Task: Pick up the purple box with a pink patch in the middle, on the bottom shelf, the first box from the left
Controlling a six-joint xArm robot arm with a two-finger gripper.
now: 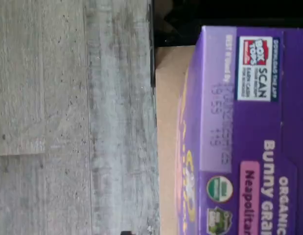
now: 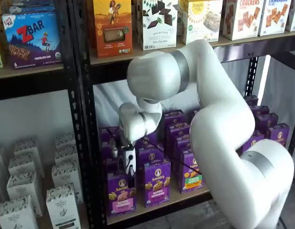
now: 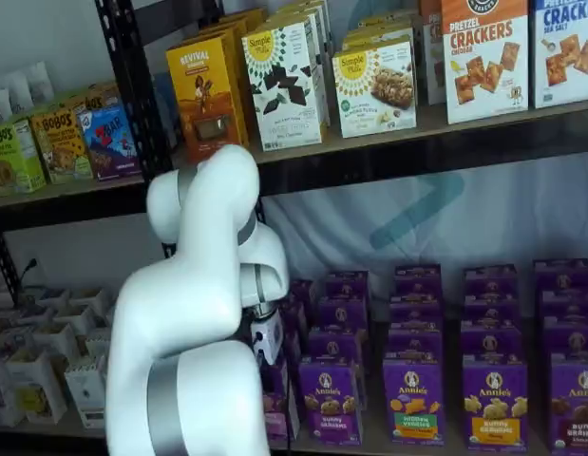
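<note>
The purple box (image 2: pixel 121 193) with the pink panel stands upright at the front left of the bottom shelf (image 2: pixel 148 206). My gripper (image 2: pixel 130 180) is low down at the box, the white body above and the black fingers reaching down to the carton. No gap or grip shows clearly. In the other shelf view the gripper body (image 3: pixel 268 335) shows beside my arm, which hides most of the box (image 3: pixel 275 404). The right side of the wrist view is filled by the box's purple top (image 1: pixel 249 122), with a pink label strip, close under the camera.
An all-purple carton (image 2: pixel 157 183) and a carton with a green and orange panel (image 2: pixel 191 174) stand right of the target, with more purple rows behind. A black rack post (image 2: pixel 85 143) stands just left. White cartons (image 2: pixel 61 202) fill the neighbouring bay. Grey floor (image 1: pixel 68 122) shows below.
</note>
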